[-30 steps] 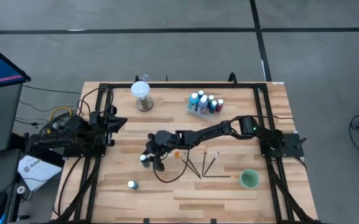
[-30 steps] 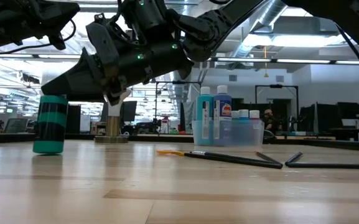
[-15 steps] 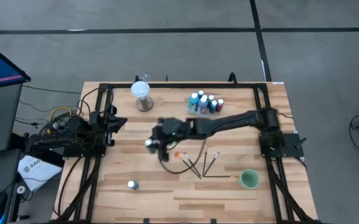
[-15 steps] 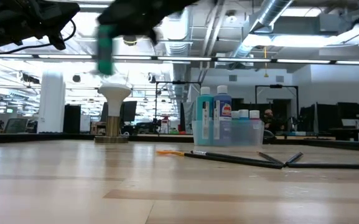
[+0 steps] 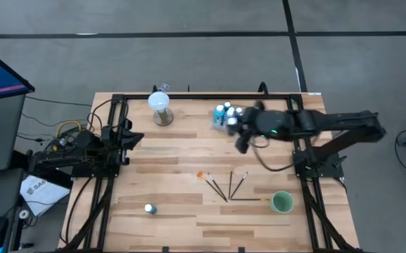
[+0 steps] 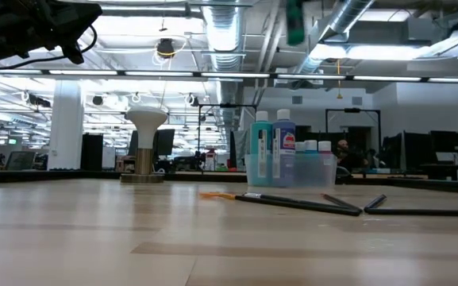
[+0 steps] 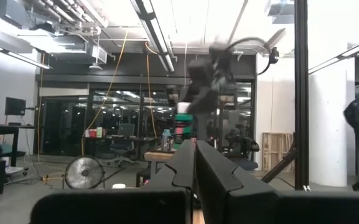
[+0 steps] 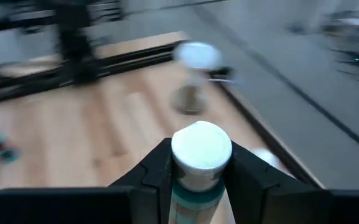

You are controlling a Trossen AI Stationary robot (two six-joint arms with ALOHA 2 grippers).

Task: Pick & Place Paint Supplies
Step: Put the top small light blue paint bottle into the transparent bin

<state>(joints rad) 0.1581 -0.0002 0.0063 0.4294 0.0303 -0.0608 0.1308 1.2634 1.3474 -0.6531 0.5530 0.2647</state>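
My right gripper (image 5: 242,138) is shut on a teal paint bottle with a white cap (image 8: 201,148). It holds the bottle high over the table's far right part, beside a clear tray of white-capped bottles (image 5: 229,116). In the low view the bottle (image 6: 294,20) shows near the top, above that tray (image 6: 292,168). Several dark-handled brushes (image 5: 225,184), one orange-tipped (image 5: 201,175), lie flat on the wood. Another teal bottle (image 5: 148,208) rests near the table's near edge. My left gripper (image 7: 195,163) is shut and empty at the table's left side. My right gripper pinches the teal bottle between its two fingers (image 8: 157,169), which lie on opposite sides of the body just below the white cap (image 8: 199,186). The bottle is lifted clear of the table and stands about upright in the low view.
A white globe on a round base (image 5: 160,107) stands at the far left of the wood. A green cup (image 5: 281,202) stands at the near right. Black frame rails (image 5: 111,176) run along the table's sides.
My right gripper has risen from the table's middle with the teal bottle. It has carried the bottle toward the far right, to the tray of bottles. The bottle is lifted clear and high above the table.
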